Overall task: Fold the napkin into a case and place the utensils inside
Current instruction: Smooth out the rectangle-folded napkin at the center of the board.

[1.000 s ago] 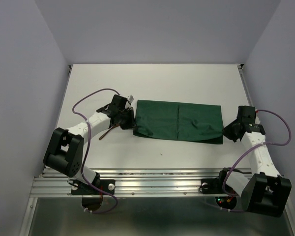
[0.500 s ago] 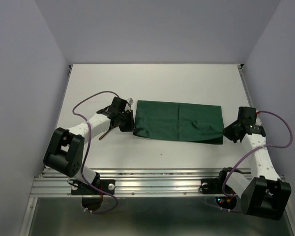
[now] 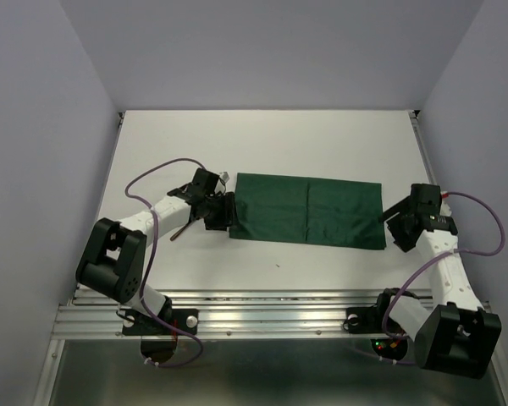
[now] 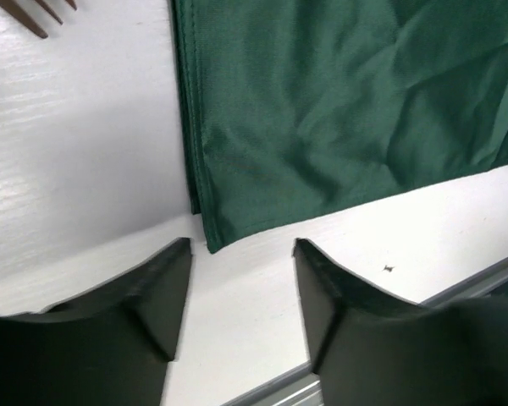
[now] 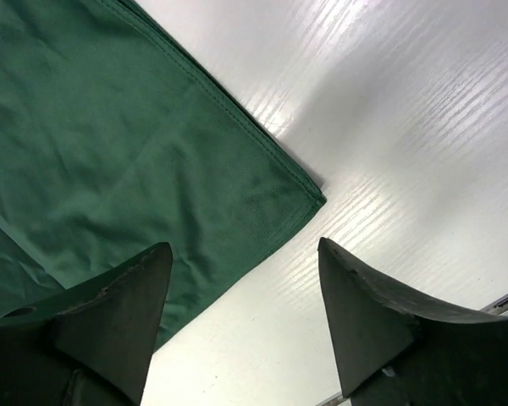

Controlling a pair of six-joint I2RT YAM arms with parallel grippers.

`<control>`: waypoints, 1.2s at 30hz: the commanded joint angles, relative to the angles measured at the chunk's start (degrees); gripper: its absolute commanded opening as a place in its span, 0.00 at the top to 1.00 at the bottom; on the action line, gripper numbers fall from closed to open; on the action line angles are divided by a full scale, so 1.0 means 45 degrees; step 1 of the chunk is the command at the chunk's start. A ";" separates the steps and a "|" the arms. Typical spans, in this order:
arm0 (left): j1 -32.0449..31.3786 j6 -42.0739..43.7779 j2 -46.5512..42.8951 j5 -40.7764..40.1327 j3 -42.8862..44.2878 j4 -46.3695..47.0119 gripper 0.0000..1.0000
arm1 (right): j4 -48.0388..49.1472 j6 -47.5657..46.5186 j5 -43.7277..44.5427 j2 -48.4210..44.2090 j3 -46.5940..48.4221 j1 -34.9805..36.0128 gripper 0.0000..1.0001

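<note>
Left end effector (image 4: 241,255) spread at napkin (image 4: 322,110) corner, right end effector (image 5: 244,254) spread beside opposite corner

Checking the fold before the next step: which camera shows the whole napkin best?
Top external: the napkin lies there whole, a folded strip. Left wrist shows only its near left corner; right wrist only a right corner.

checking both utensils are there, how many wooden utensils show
1 for sure: fork tines left of the napkin in the left wrist view. The brown handle by the left arm overhead may be the same piece. Another may be hidden under that arm.
</note>
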 commanded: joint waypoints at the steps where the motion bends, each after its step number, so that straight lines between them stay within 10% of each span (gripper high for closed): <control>1: -0.0037 0.0388 0.0001 -0.0827 0.1034 -0.0448 0.34 | 0.0202 -0.0250 0.0421 -0.0019 0.0025 -0.0011 0.23; 9: -0.0212 -0.0040 0.1344 -0.1047 0.4215 -0.0196 0.34 | 0.3265 -0.1443 -0.2191 0.1716 0.1644 0.0358 0.36; 15: -0.1403 -0.0528 0.4660 -0.0208 0.8102 0.0408 0.35 | 0.3932 -0.2224 -0.1451 0.6654 0.5470 0.4225 0.39; 23: -0.1482 -0.1953 0.7811 0.1785 1.1483 0.1270 0.41 | 0.5025 -0.1777 -0.4222 1.1499 0.8227 0.4364 0.66; 36: -0.1561 -0.2912 1.0469 0.2704 1.3359 0.2052 0.45 | 0.5476 -0.1385 -0.5144 1.2930 0.9243 0.4598 0.84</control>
